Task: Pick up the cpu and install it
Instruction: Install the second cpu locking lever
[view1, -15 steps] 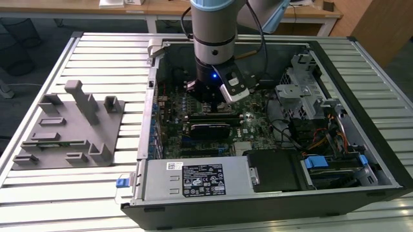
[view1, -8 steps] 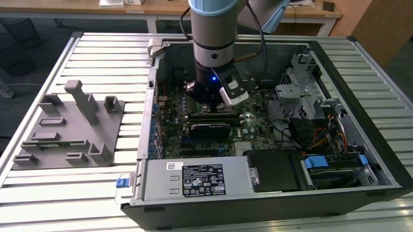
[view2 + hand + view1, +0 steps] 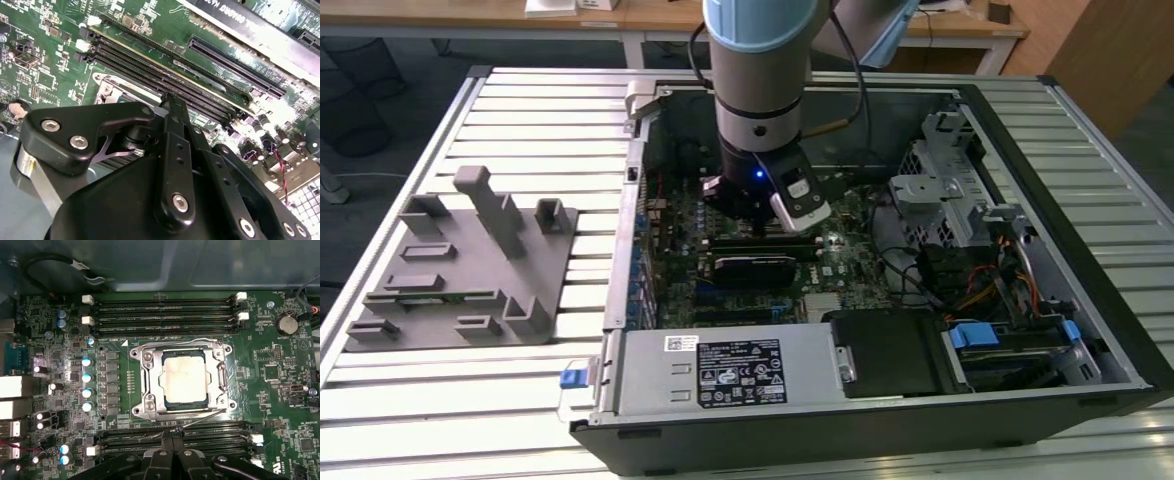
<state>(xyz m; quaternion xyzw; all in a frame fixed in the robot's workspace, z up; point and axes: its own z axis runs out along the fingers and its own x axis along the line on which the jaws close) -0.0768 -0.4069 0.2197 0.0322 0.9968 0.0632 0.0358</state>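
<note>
I see the arm reaching down into an open computer case (image 3: 1014,330) that lies on its side on a slatted metal worktop (image 3: 520,110). My landmark is the green motherboard (image 3: 280,370) inside that case. The cpu (image 3: 184,376), a square chip with a pale silver top, lies flat in the metal socket frame (image 3: 150,377) near the middle of the motherboard, between two banks of long black memory slots (image 3: 165,310). In the first wrist view the hand (image 3: 173,434) hovers just beside the socket frame, over the nearer bank of slots, and its two fingertips meet with nothing between them. In the second wrist view I see the hand's black linkages (image 3: 175,165) close above the motherboard. On the worktop, well apart from the motherboard and outside the case, stands a grey plastic fixture (image 3: 460,265) with upright posts.
</note>
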